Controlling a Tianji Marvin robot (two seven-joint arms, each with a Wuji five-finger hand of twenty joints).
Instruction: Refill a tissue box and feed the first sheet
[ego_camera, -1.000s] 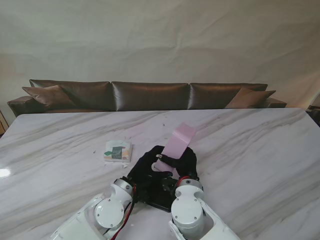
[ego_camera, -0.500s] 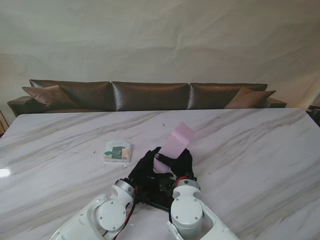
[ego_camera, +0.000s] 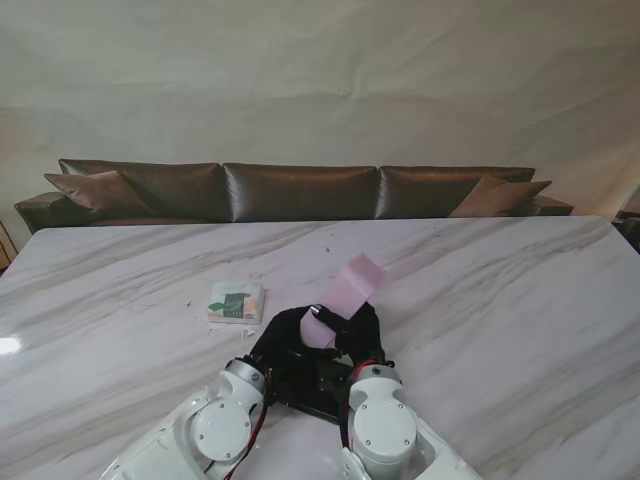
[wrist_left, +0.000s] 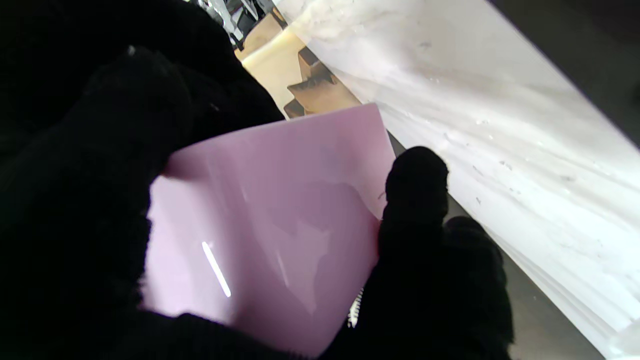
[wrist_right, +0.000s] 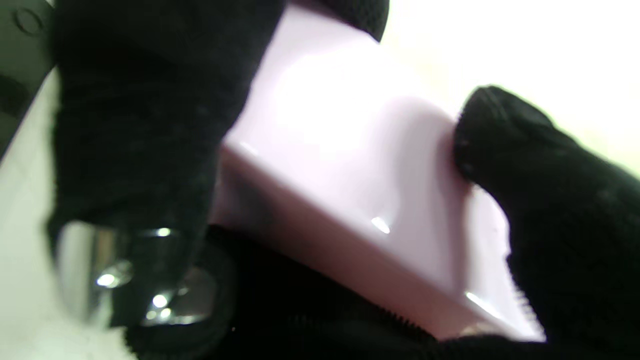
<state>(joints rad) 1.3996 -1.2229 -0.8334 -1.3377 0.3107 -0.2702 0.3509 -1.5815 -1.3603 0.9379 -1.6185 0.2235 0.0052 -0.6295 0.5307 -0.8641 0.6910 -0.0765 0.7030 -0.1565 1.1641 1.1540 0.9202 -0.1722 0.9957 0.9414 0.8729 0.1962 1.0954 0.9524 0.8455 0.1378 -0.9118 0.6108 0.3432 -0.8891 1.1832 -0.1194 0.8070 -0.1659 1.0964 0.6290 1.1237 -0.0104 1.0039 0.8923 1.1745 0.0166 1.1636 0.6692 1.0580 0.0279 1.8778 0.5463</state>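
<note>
A pink tissue box (ego_camera: 349, 287) is held tilted above the table, its far end raised away from me. Both black-gloved hands clasp its near end: my left hand (ego_camera: 282, 338) on the left side, my right hand (ego_camera: 362, 327) on the right. In the left wrist view the glossy pink box (wrist_left: 265, 220) fills the middle, with gloved fingers (wrist_left: 415, 190) wrapped on either side. The right wrist view shows the box (wrist_right: 350, 165) pressed between dark fingers (wrist_right: 525, 165). A small white and green tissue pack (ego_camera: 235, 301) lies on the table to the left, apart from both hands.
The white marble table (ego_camera: 500, 300) stretches wide on both sides. A dark brown leather sofa (ego_camera: 300, 190) stands behind its far edge. Something dark (ego_camera: 315, 395) sits on the table under the wrists, nearer to me.
Both hands have barely moved with the pink box. The tissue pack has not moved.
</note>
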